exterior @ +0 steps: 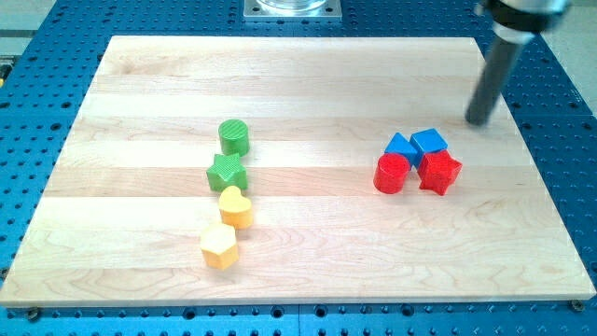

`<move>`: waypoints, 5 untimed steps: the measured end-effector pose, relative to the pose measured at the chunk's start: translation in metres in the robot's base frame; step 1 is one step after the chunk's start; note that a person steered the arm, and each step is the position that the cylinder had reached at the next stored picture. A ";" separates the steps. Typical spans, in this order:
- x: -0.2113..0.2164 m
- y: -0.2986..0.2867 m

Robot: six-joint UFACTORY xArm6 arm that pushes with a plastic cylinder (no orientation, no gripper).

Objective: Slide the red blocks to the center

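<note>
A red cylinder [392,174] and a red star block [439,172] sit side by side right of the board's middle. Two blue blocks touch them from above: a blue triangle-like block [401,146] and a blue cube [429,142]. My tip [478,122] rests on the board up and to the right of this cluster, a short gap from the blue cube. It touches no block.
A column of blocks stands left of the middle: a green cylinder [234,137], a green star [227,173], an orange heart [236,206] and a yellow hexagon [219,246]. The wooden board [308,84] lies on a blue perforated table [578,112].
</note>
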State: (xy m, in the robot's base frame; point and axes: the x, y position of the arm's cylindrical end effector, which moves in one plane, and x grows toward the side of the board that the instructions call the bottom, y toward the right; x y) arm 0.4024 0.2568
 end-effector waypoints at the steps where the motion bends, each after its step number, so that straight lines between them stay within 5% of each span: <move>1: 0.065 -0.008; 3: 0.087 -0.089; 5: 0.103 -0.107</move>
State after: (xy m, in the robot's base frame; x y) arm 0.5055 0.1500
